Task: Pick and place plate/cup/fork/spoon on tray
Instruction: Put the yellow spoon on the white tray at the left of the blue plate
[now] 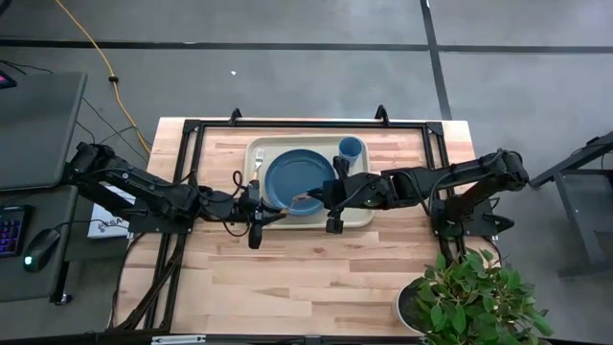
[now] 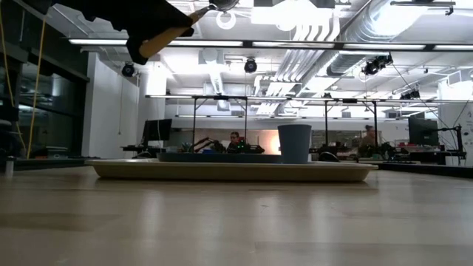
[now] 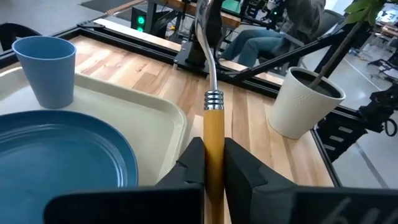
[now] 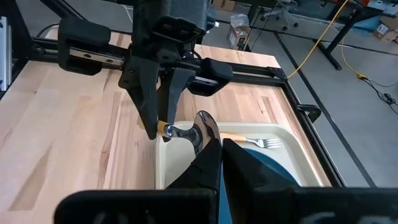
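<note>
Dark fingers of the left gripper [image 3: 213,168] fill the bottom centre of the left wrist view, pinched on the orange handle of the spoon [image 3: 213,118], whose silver bowl points toward the top centre of that frame. In the high view the same gripper [image 1: 257,209] is seen at the lower left edge of the tray [image 1: 359,218], with the spoon [image 1: 299,199] reaching right across the rim of the plate [image 1: 299,177].

The right gripper [image 4: 213,152] is seen at the bottom centre of the right wrist view with its fingers pressed close together, their tips right at the spoon bowl; whether the bowl is actually clamped between them cannot be told. In the high view this gripper [image 1: 330,195] lies at the right edge of the plate.

The plate sits in the middle of the tray. The cup [image 1: 351,149] stands in the upper right of the tray, and the fork [image 1: 258,161] lies along the tray's left side, upper left of the plate. In the low view the cup [image 2: 294,142] is seen upright on the tray [image 2: 229,171], which rests on the worktop [image 2: 236,222].

The step in hand is judged to be placement of the spoon, the last item not yet set down. A lowering of the spoon onto the bare tray floor beside the plate is called for, followed by release; the two grippers are crowded together, so clearance between them should be kept.
</note>
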Motion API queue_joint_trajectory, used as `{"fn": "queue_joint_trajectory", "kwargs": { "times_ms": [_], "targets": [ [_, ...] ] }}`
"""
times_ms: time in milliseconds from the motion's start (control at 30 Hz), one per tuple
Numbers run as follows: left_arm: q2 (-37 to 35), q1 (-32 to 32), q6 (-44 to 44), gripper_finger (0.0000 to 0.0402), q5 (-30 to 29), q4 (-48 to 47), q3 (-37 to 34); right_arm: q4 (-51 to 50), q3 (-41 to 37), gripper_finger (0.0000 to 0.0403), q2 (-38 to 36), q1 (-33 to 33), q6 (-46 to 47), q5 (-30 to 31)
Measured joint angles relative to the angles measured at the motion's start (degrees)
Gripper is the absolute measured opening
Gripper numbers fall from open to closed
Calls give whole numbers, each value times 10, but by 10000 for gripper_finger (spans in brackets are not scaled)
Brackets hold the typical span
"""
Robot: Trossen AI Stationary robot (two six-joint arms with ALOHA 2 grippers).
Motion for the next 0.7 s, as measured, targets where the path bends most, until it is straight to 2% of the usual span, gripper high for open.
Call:
{"fn": "queue_joint_trajectory", "kwargs": {
  "times_ms": [300, 400, 533, 700],
  "targets": [
    [0, 0, 3, 3, -8, 0, 0, -2, 0, 10, 0, 0, 27, 1],
    [0, 0, 3, 2, -11, -3, 0, -8, 0, 46, -7, 0, 32, 0],
    [0, 0, 3, 1, -24, -4, 0, -21, 0, 118, -25, 2, 32, 34],
    [0, 0, 7, 1, -26, -4, 0, -51, 0, 194, -58, 2, 41, 41]
  ]
}}
